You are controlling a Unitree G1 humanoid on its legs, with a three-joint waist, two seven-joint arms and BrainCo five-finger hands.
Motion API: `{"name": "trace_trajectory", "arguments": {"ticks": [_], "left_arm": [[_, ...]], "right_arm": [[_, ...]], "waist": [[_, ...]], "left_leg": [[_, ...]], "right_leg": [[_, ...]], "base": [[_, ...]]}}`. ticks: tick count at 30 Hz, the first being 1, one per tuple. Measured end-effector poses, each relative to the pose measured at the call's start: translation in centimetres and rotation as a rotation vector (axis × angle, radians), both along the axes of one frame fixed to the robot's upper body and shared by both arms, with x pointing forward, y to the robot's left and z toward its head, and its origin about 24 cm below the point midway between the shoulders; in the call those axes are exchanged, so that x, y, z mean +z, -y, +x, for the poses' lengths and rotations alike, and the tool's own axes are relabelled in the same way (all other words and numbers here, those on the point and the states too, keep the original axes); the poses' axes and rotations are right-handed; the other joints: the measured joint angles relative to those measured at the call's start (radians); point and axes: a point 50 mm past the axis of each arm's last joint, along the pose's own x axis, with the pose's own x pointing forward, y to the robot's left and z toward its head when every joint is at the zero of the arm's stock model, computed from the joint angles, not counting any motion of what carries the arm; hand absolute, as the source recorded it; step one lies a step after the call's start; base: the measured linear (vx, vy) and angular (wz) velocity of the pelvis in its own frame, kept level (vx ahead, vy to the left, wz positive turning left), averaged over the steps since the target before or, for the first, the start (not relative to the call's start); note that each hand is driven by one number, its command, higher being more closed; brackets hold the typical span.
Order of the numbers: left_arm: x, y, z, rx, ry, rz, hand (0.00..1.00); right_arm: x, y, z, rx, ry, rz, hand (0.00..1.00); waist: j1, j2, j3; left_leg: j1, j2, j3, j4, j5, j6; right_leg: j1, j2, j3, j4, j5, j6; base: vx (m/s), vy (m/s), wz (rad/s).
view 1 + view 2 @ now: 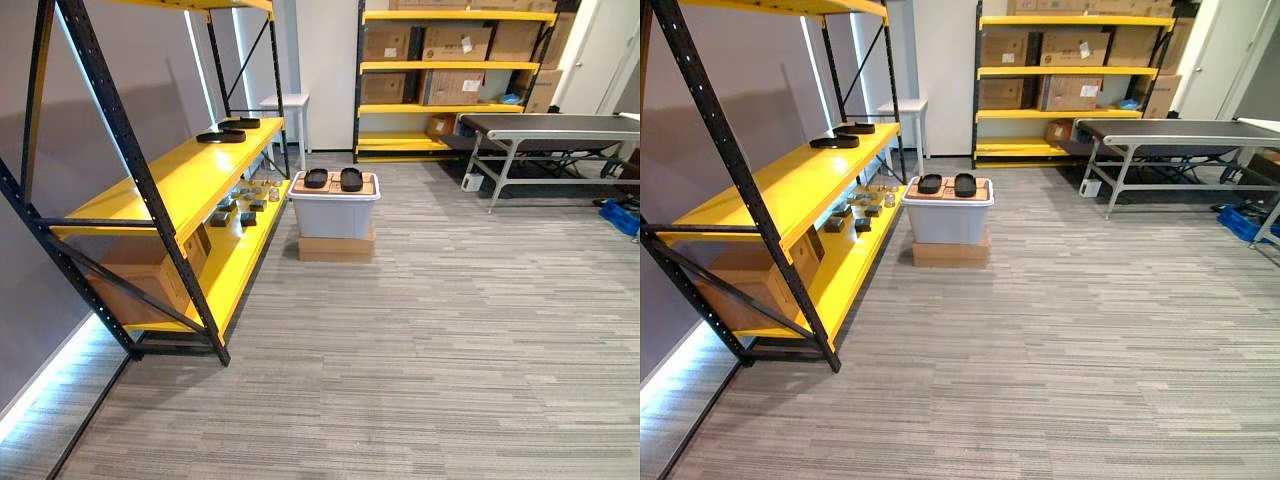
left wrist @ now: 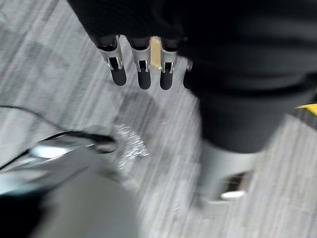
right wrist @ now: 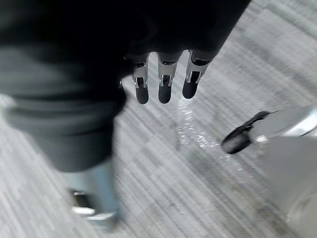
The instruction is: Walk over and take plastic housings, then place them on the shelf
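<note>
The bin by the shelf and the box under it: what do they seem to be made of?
Bin: probably plastic, pale grey, smooth with a slight sheen and a moulded rim. Box: likely cardboard, matt brown, with flat plain sides.

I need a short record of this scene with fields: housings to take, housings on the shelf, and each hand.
to take: two black plastic housings on the grey bin
on shelf: two more housings on the yellow shelf, middle level
left hand: open, empty, above the floor
right hand: open, empty, above the floor
</note>
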Motion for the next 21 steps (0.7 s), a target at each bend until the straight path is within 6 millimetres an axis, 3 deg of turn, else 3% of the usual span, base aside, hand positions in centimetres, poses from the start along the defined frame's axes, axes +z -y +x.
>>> {"name": "trace_trajectory", "arguments": {"ticks": [4, 7, 13, 21], "left_arm": [[2.3, -2.4, 3.5, -0.001, 0.19, 0.087, 0.0], [2.6, -3.1, 3.6, -0.006, 0.202, 0.104, 0.0], [2.0, -2.5, 2.8, 0.008, 0.171, 0.088, 0.0], [1.2, 0.6, 3.0, 0.003, 0.174, 0.046, 0.0]], "right_arm": [[3.1, 3.6, 3.8, 0.105, 0.128, -0.193, 0.0], [4.6, 5.4, 4.9, 0.129, 0.173, -0.272, 0.0], [4.3, 4.2, 5.9, 0.19, 0.184, -0.248, 0.0], [2.9, 1.2, 6.0, 0.182, 0.191, -0.161, 0.0]], "waist": [[-0.003, 0.014, 0.009], [-0.003, 0.014, 0.017], [-0.003, 0.014, 0.034], [-0.003, 0.014, 0.035]], "left_leg": [[0.006, 0.001, -0.001, -0.015, -0.002, -0.018], [0.042, 0.002, 0.0, -0.025, -0.011, -0.034], [0.045, 0.008, 0.007, -0.026, -0.017, -0.043], [0.048, 0.014, 0.021, -0.026, -0.017, -0.043]], "right_leg": [[0.008, 0.001, -0.022, -0.011, 0.0, 0.001], [0.048, 0.002, -0.024, -0.026, -0.009, 0.015], [0.05, 0.007, -0.024, -0.029, -0.016, 0.025], [0.053, 0.012, -0.027, -0.031, -0.019, 0.03]], "base": [[0.07, -0.027, 0.04], [0.05, -0.03, 0.02], [0.01, -0.041, -0.02], [-0.02, -0.03, -0.01]]}}
